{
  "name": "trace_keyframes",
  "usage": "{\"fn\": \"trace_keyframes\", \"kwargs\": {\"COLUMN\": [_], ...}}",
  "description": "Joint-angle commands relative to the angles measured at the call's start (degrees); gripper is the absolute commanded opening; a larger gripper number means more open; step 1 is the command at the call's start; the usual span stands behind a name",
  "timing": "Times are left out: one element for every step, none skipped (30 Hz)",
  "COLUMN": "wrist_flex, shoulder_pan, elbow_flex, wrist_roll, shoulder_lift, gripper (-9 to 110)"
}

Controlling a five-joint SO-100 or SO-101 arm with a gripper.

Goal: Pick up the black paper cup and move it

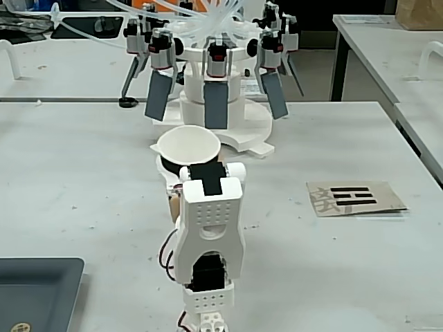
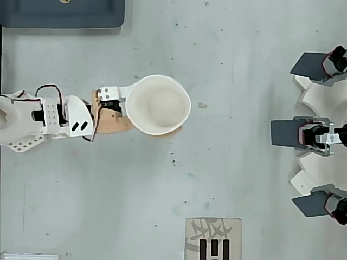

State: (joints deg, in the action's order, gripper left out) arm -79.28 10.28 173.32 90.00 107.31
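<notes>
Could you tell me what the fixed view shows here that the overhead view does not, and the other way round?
Only the fixed view shows the black paper cup's black outer wall, the further tables behind and the tubing above the white paddle station. Only the overhead view looks straight into the cup, showing its white inside, and shows the gripper reaching around it. Both show the arm holding the cup, the printed card and the dark tray.

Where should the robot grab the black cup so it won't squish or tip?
Best around the side wall of the black paper cup, below the stiff white rim, coming in level from the arm's side. It stands upright, round and tapered, and the gripper has its jaws hugging it that way.
</notes>
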Motion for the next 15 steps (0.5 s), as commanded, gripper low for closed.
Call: {"fn": "trace_keyframes", "kwargs": {"wrist_flex": [-0.1, 0.4, 0.7, 1.2, 1.8, 2.5, 3.3, 4.4, 5.9, 7.5, 9.1, 11.0, 12.7, 14.4, 16.2], "shoulder_pan": [-1.9, -2.5, -2.9, -3.3, -3.8, -4.1, -4.6, -5.1, -5.6, -6.2, -6.8, -7.2, -7.6, -8.0, -8.2], "elbow_flex": [-0.6, -0.7, -0.9, -0.9, -1.1, -1.2, -1.7, -2.3, -3.3, -4.3, -5.4, -6.8, -8.1, -9.5, -11.0], "wrist_roll": [-0.1, -0.3, -0.4, -0.4, -0.5, -0.6, -0.6, -0.6, -0.6, -0.6, -0.6, -0.6, -0.6, -0.7, -0.7], "shoulder_lift": [2.5, 2.5, 2.5, 2.5, 2.5, 2.5, 2.5, 2.5, 2.5, 2.5, 2.5, 2.5, 2.5, 2.5, 2.5], "gripper": [9, 9, 9, 9, 9, 9, 10, 10, 11, 11, 11, 12, 12, 12, 12]}}
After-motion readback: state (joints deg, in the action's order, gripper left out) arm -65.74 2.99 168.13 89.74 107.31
